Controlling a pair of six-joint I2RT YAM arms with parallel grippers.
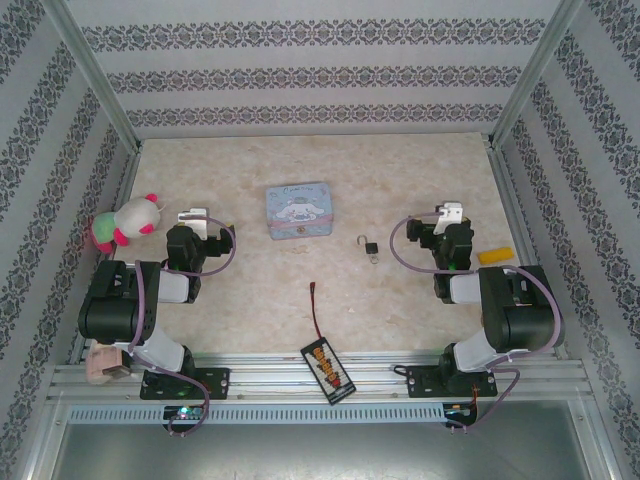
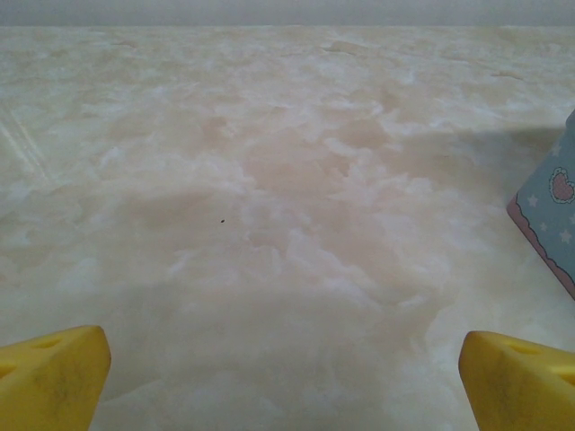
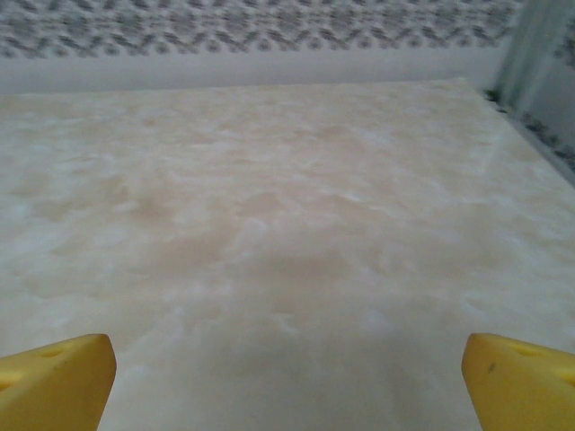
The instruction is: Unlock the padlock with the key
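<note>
Both arms sit bolted at the near rail in the overhead view, elbows folded, each reaching forward over the pale marbled desk (image 1: 290, 300). The left fingers (image 1: 192, 214) hang over the desk's left part and the right fingers (image 1: 452, 212) over its right part, well apart from each other. Both pairs are released and spread wide. In each wrist view the yellow tips (image 2: 54, 373) (image 3: 517, 377) stand at the two lower corners with only bare desk between them, grasping nothing.

A pale-blue cartoon tin (image 1: 298, 210) lies flat near the middle, between the two arms and slightly farther back; its corner shows at the right edge of the left wrist view (image 2: 552, 224). A white, pink and green plush toy (image 1: 128, 222) rests at the left edge, beside the left arm. A black tag with orange print (image 1: 329, 368) lies on the rail, its thin black wire (image 1: 316, 310) running up to a red tip. A small yellow block (image 1: 494, 256) lies just right of the right arm.

The padlock (image 1: 369, 243) lies between the tin and the right fingers, apart from both. The key (image 1: 375, 257) is a silvery sliver at its near side; whether they touch is too small to tell.
</note>
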